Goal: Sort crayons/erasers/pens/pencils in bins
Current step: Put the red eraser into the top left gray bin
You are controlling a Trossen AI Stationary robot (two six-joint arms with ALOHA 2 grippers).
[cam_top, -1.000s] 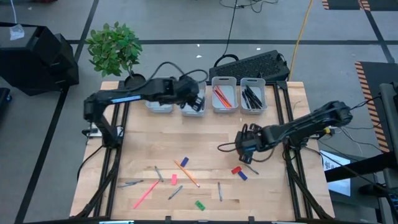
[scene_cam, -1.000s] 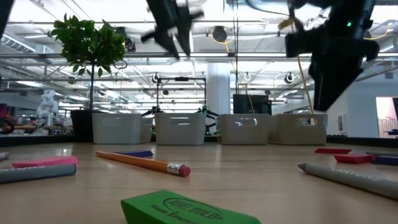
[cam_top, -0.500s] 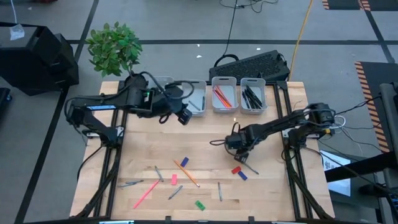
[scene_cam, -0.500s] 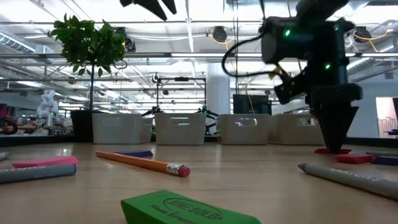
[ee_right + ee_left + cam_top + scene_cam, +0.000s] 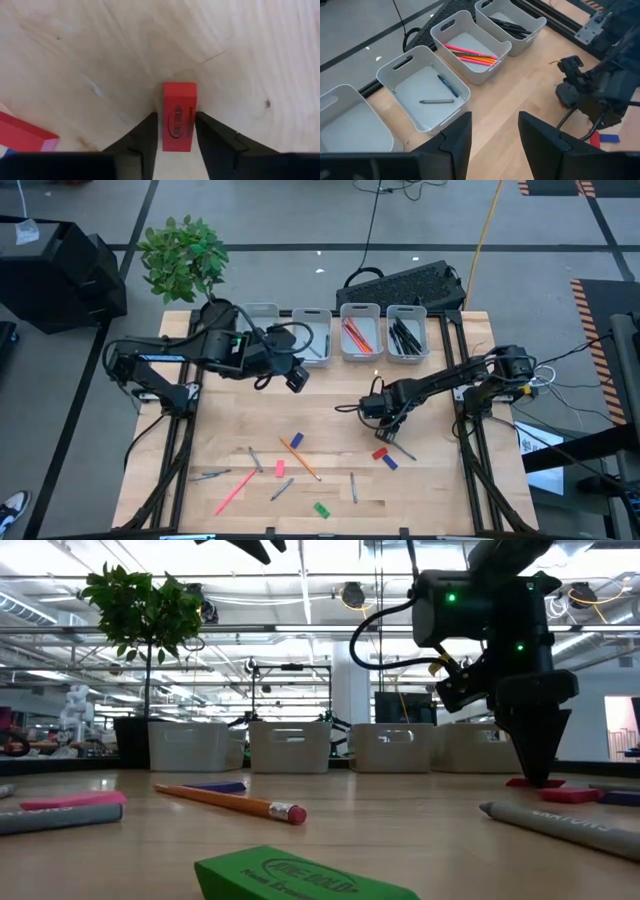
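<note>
Down on the pale wooden desk (image 5: 330, 395), the right gripper (image 5: 175, 131) had its dark fingers (image 5: 146, 135) set narrowly either side of a small, chunky red eraser (image 5: 179, 122), a smooth printed block lying flat; whether they touched it, I couldn't tell. Another red block (image 5: 22, 135) lay near. Near the rounded plastic bins (image 5: 470, 42), the left gripper (image 5: 492, 140) hung, fingers apart.

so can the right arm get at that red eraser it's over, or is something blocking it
Probably yes. The right gripper is down at the table with its open jaws on either side of the red eraser, which lies flat on bare wood. Another red block lies off to one side, clear of the jaws.
</note>
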